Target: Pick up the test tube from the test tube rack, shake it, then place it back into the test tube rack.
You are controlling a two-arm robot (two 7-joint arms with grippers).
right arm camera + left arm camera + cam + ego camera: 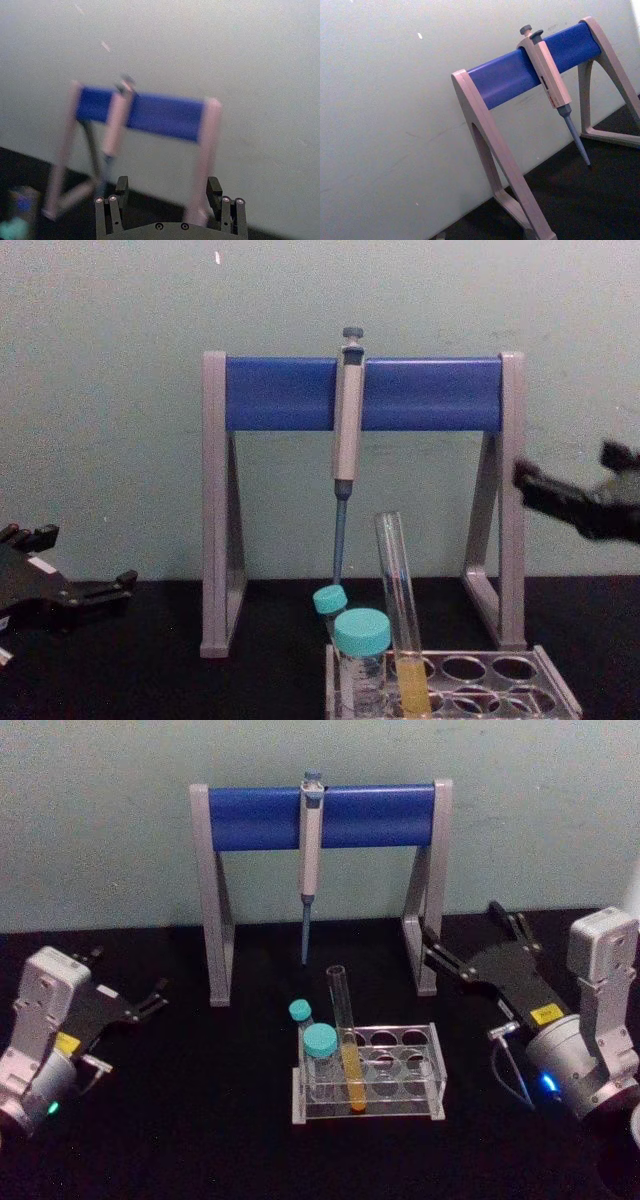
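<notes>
We observed right gripper (pixel 170 207) at frame bottom, fingers (pixel 111 212) spread wide apart, nothing between them. Beyond it, stand (pixel 210 150) with grey legs and blue crossbar (pixel 160 116) stood on dark table (pixel 30 170) against pale wall (pixel 225 50). Pipette (pixel 116 125) hung from crossbar, tip down. Teal-capped vial (pixel 12 230) showed at corner, blurred.
</notes>
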